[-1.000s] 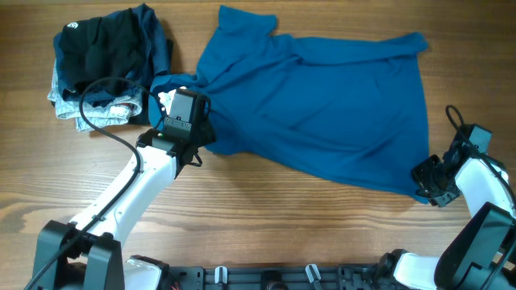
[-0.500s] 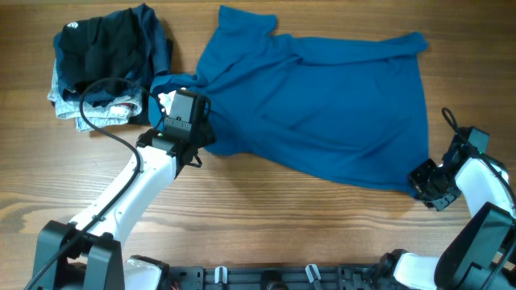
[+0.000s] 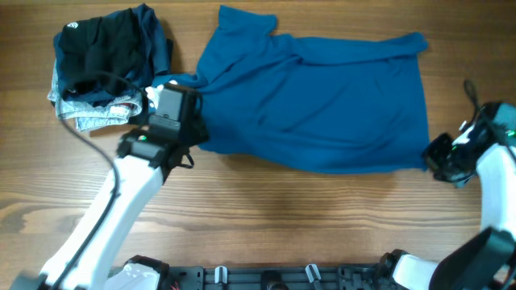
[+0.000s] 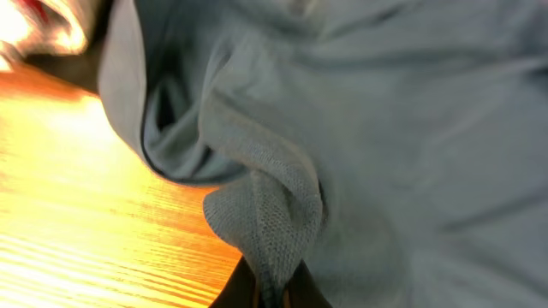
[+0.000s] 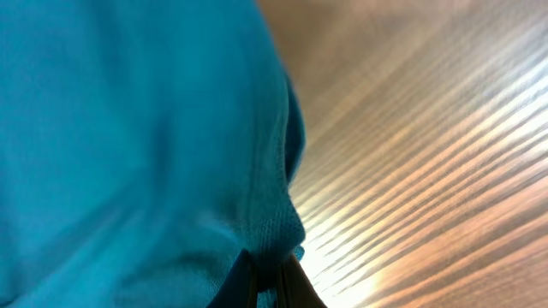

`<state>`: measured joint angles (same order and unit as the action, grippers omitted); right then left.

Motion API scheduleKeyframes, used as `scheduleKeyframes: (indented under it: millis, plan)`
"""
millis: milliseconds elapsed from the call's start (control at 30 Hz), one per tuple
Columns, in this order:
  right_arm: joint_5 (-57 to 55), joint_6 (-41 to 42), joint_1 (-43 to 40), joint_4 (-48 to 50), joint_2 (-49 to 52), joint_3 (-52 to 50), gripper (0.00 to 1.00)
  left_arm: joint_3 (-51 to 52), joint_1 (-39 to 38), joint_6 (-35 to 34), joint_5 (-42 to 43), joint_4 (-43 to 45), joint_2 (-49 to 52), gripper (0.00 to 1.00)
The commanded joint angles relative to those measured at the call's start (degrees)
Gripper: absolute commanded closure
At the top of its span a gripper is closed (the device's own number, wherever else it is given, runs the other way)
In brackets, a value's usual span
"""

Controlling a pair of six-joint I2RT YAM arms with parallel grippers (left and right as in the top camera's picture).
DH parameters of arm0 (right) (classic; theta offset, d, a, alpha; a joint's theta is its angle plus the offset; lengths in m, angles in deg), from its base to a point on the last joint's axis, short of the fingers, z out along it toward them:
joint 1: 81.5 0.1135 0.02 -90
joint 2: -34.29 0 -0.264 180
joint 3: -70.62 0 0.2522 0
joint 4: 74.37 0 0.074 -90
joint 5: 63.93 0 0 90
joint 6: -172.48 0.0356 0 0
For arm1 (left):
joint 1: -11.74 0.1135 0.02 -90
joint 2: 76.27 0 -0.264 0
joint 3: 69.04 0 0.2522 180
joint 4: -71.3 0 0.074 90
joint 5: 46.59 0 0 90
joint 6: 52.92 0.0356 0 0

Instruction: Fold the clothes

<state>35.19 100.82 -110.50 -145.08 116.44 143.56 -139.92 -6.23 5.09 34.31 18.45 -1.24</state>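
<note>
The teal-blue shirt (image 3: 314, 101) lies spread across the middle of the wooden table, wrinkled, its collar end at the top left. My left gripper (image 3: 192, 133) is shut on the shirt's lower left edge; in the left wrist view a fold of its cloth (image 4: 265, 214) is pinched between the dark fingers. My right gripper (image 3: 435, 158) is shut on the shirt's lower right corner; in the right wrist view the hem (image 5: 274, 218) runs down into the closed fingers. The front edge hangs slack between both grippers.
A pile of black and navy folded garments (image 3: 105, 48) on a light denim piece (image 3: 93, 113) sits at the back left, close to my left arm. Bare wooden table (image 3: 282, 225) lies in front of the shirt.
Both grippers have lifted the front edge, the right one up and to the right, the left one up and left, pulling the shirt's lower edge straighter and further back.
</note>
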Motion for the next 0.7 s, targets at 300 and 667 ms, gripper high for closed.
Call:
scheduleKeyframes:
  millis: [300,667]
  plan:
    - [4.5,-9.0,-0.3,-19.2,-13.4,20.1,0.96,-20.2,0.2,0.0,-0.7,-23.9,-13.2,0.96]
    - [4.2,-10.7,-3.4,-27.6,-18.6,27.7,0.96,-23.9,0.1,-1.5,3.0,-32.2,-19.0,0.96]
